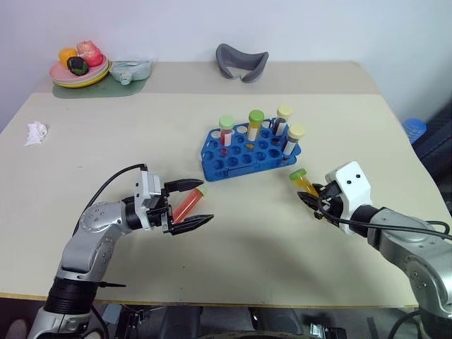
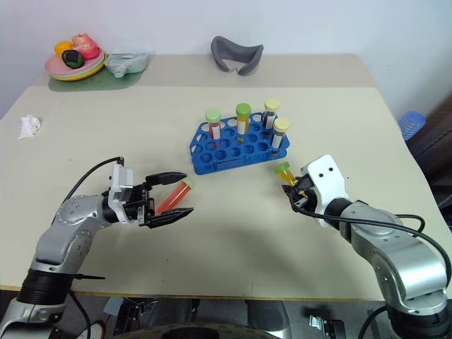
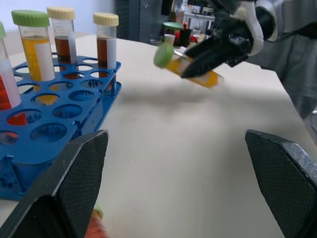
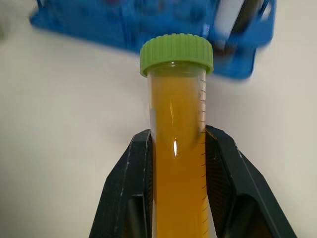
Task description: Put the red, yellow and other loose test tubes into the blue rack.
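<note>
Yellow tube (image 4: 178,148) — pinched by right end effector (image 1: 316,201) | left end effector (image 1: 199,202) spread — straddling red tube (image 1: 188,204)

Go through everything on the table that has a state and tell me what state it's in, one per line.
left gripper: open, fingers either side of the red tube
red tube: lying on the table, not gripped
right gripper: shut on the yellow tube
yellow tube: capped, held off the table
blue rack: upright, four capped tubes standing in it, most holes empty
plate: holding food items
</note>
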Controlling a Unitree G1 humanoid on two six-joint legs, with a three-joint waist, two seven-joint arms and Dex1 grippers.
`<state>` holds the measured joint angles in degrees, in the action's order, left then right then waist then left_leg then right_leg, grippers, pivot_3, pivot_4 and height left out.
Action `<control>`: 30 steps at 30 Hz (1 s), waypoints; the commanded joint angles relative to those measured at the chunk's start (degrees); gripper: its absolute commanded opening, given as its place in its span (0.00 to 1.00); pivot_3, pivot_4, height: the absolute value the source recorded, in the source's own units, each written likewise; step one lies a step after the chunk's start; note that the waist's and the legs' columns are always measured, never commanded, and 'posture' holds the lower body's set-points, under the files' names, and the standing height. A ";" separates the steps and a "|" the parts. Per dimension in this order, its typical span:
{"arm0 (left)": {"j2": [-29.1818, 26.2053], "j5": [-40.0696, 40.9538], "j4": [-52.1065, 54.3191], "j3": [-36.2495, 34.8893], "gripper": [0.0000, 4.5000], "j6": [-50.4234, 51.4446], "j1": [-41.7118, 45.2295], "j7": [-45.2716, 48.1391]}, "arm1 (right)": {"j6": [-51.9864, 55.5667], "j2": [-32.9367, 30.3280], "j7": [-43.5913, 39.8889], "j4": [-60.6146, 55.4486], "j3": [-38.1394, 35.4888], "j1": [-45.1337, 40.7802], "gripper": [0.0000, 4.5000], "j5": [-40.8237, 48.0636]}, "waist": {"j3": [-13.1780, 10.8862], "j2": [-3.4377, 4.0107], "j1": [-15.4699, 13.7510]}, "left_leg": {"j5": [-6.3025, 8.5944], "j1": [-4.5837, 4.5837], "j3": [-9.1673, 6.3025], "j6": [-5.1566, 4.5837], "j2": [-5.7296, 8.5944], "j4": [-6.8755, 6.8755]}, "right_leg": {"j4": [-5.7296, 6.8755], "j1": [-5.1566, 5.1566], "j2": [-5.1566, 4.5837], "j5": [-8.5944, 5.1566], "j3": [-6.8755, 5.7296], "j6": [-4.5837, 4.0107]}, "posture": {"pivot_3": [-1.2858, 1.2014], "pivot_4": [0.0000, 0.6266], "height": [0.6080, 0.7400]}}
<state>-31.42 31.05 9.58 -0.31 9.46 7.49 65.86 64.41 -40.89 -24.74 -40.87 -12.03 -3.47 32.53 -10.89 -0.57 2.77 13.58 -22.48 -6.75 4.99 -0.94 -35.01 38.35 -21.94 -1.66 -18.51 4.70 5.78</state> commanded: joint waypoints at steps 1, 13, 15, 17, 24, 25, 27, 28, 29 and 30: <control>0.29 0.00 2.27 -0.29 1.00 -0.96 -0.92 -0.64 | 1.87 -2.22 -4.34 1.98 -2.18 -1.80 0.18 3.84 | 0.00 0.00 -0.20 | 0.01 0.00 0.00 -0.02 0.00 0.00 | -0.01 0.00 0.00 0.00 0.00 0.00 | 0.52 0.24 1.00; 1.40 -0.37 4.70 -0.56 1.00 -1.78 -4.36 -3.33 | -2.83 -12.66 -14.18 9.01 4.78 -3.79 0.29 1.79 | -0.02 -0.02 -0.27 | 0.03 -0.04 0.00 -0.06 0.00 -0.03 | -0.13 0.04 -0.01 0.00 -0.03 0.02 | 0.52 0.24 1.00; 1.58 -0.48 4.93 -0.50 1.00 -1.93 -4.78 -3.65 | -3.21 -12.60 -14.11 9.92 6.41 -5.08 0.49 0.92 | -0.01 -0.02 -0.24 | 0.03 -0.04 0.00 -0.06 0.00 -0.03 | -0.13 0.04 -0.01 0.00 -0.03 0.02 | 0.52 0.24 1.00; 1.64 -0.47 5.20 -0.42 1.00 -2.10 -5.20 -3.92 | -3.64 -12.44 -13.94 10.27 7.68 -5.67 0.71 0.04 | -0.02 -0.03 -0.34 | 0.03 -0.04 0.00 -0.06 0.00 -0.03 | -0.13 0.04 -0.01 0.01 -0.03 0.02 | 0.52 0.24 1.00; 1.47 -0.47 4.29 -0.75 1.00 -2.78 -5.65 -3.89 | -5.00 -12.69 -7.95 8.04 11.46 -8.21 0.98 -7.54 | -0.02 -0.03 -0.27 | 0.03 -0.05 0.00 -0.06 0.00 -0.04 | -0.15 0.05 -0.02 0.00 -0.03 0.02 | 0.52 0.24 1.00; 1.47 -0.50 4.13 -0.78 1.00 -2.87 -5.72 -3.87 | -2.99 -12.99 -7.16 7.43 11.89 -9.23 0.98 -7.80 | -0.02 -0.02 -0.24 | 0.03 -0.05 0.00 -0.06 0.00 -0.04 | -0.15 0.05 -0.02 0.01 -0.03 0.02 | 0.52 0.24 1.00; 1.56 -0.66 3.96 -0.67 1.00 -3.17 -6.01 -3.84 | 2.35 -15.71 -7.47 5.85 15.53 -12.08 0.98 -8.23 | -0.02 0.00 -0.20 | 0.03 -0.05 0.00 -0.05 0.00 -0.04 | -0.15 0.04 -0.01 0.01 -0.02 0.02 | 0.52 0.24 1.00; 1.66 -0.72 3.93 -0.55 1.00 -3.25 -6.09 -3.89 | 6.61 -17.48 -7.37 4.86 17.87 -14.15 0.98 -8.25 | -0.03 0.01 -0.29 | 0.03 -0.04 0.00 -0.05 0.00 -0.04 | -0.14 0.03 -0.01 0.01 -0.02 0.02 | 0.52 0.24 1.00; 1.73 -0.70 3.96 -0.44 1.00 -3.27 -6.15 -3.96 | 11.82 -17.48 -6.52 4.27 18.67 -16.13 0.98 -7.56 | -0.03 0.01 -0.34 | 0.03 -0.05 -0.01 -0.05 0.00 -0.04 | -0.15 0.03 -0.02 0.01 -0.04 0.02 | 0.52 0.24 1.00; 1.82 -0.74 3.90 -0.28 1.00 -3.29 -6.06 -4.03 | 16.48 -17.76 -5.42 3.63 20.49 -18.70 0.98 -7.56 | -0.03 0.00 -0.30 | 0.03 -0.05 -0.01 -0.05 0.00 -0.03 | -0.16 0.03 -0.02 0.01 -0.04 0.01 | 0.52 0.24 1.00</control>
<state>-29.73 30.38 12.39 -0.38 7.11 1.52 61.86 75.07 -57.91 -31.35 -34.88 7.10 -20.44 24.96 -10.92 -0.57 2.47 13.61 -22.54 -6.77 4.94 -0.94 -35.05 38.19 -21.91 -1.68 -18.50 4.67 5.79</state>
